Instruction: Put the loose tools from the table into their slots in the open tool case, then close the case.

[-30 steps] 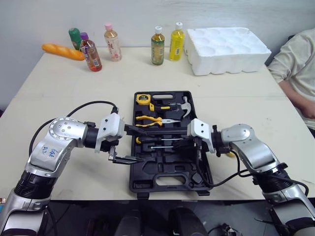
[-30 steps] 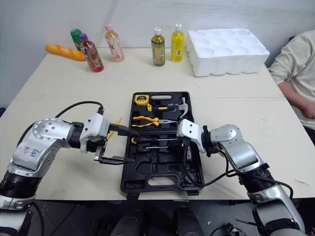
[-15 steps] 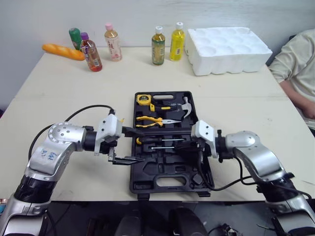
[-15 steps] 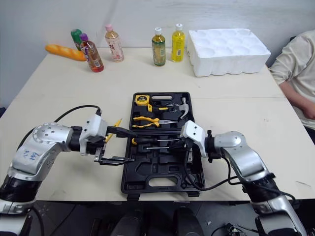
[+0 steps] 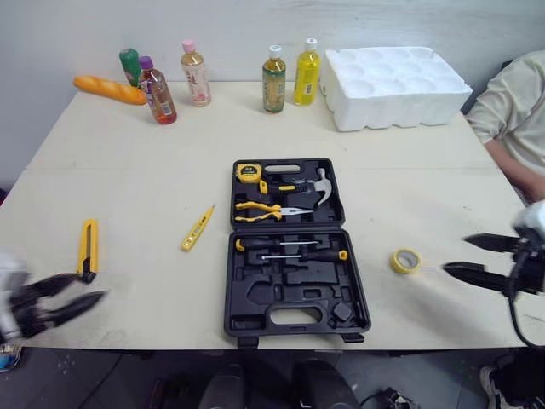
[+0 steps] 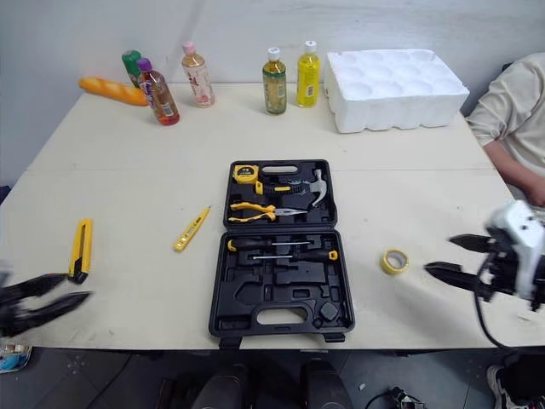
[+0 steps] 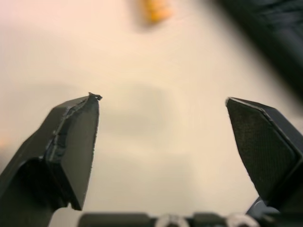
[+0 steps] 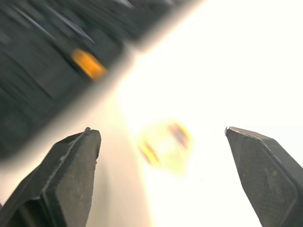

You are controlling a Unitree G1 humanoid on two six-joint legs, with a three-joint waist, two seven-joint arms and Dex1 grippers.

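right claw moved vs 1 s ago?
Yes. The right claw was over the case's right edge. It has swung out to the robot's right and is now open beyond the tape roll.

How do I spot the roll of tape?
Find the open black tool case mid-table. The roll of tape lies on the table to its right. It is a small yellow ring; the loose knife and screwdriver are long.

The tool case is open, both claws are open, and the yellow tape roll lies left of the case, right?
Wrong side: the left eye view shows the tape roll right of the tool case. The case is open; the left claw and right claw are both open.
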